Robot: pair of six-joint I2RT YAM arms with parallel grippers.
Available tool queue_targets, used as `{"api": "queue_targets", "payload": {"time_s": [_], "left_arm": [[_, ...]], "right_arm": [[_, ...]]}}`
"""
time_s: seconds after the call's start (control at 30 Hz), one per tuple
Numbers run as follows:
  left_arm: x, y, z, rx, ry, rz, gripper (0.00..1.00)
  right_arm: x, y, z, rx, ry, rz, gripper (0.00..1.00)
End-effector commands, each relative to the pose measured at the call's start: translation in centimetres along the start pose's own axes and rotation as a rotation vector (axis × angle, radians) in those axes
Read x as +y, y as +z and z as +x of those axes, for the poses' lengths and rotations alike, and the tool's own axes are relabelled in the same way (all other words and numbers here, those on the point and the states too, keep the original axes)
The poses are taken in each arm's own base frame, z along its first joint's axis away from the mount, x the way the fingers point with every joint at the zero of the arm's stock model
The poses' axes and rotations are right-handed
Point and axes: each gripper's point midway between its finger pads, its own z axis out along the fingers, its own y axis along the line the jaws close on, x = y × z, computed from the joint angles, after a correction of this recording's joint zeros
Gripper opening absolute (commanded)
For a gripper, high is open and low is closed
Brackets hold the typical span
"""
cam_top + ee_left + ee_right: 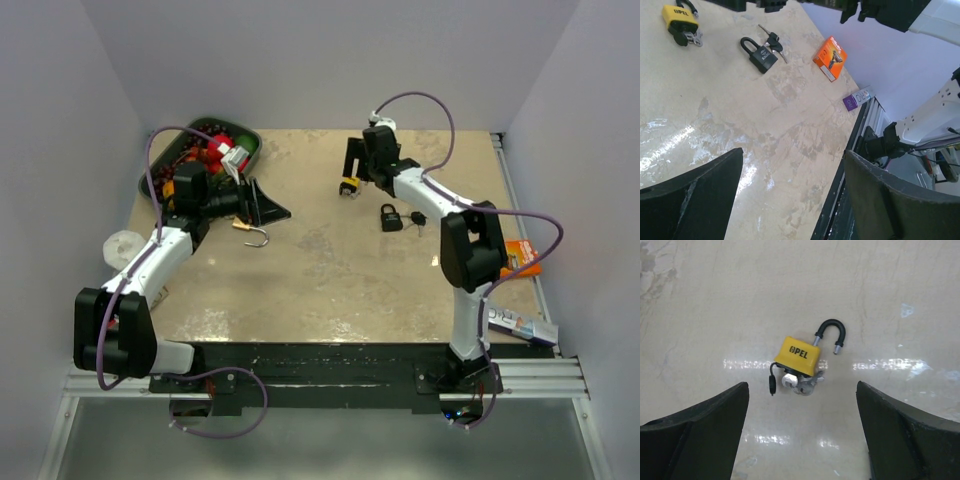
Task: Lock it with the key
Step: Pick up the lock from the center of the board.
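A yellow padlock (799,356) lies on the table with its black shackle (831,332) swung open and a silver key (802,382) stuck in its underside. My right gripper (801,388) hovers just above it, open, with nothing between the fingers. From above, the yellow padlock (349,186) sits below the right gripper (358,172). A black padlock (390,217) with its shackle closed lies a little to the right, with keys (417,218) beside it. My left gripper (272,205) is open and empty, next to a brass padlock (255,236) whose shackle is open.
A dark bin (160,165) of mixed objects stands at the back left. An orange box (520,258) and a purple-and-white box (522,324) lie along the right edge. A white object (122,245) rests near the left edge.
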Motion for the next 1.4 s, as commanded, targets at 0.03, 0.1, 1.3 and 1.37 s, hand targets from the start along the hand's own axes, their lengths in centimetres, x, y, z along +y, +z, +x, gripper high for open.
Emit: {"api": "queue_targets", "payload": {"time_s": [0.03,0.1,1.3,1.37], "left_arm": [[-0.4,-0.4,-1.3,-0.055,0.050,-0.002,0.86],[-0.4,-0.4,-1.3,-0.056,0.050,-0.003,0.86],[1.2,-1.6,-0.4,-0.001,0.132,-0.084,0.92],[1.7,-1.7,-0.1,0.021,0.129,-0.103,0.97]], "right_arm": [[1.6,1.8,0.0,-0.017,0.063,0.093,0.92],[1.7,3.1,1.0,0.000,0.057,0.113,0.93],[6.4,2.8,1.5,-0.016,-0.238,-0.127,0.00],[7.7,1.1,1.5,-0.009,-0.335,-0.239,0.00]]}}
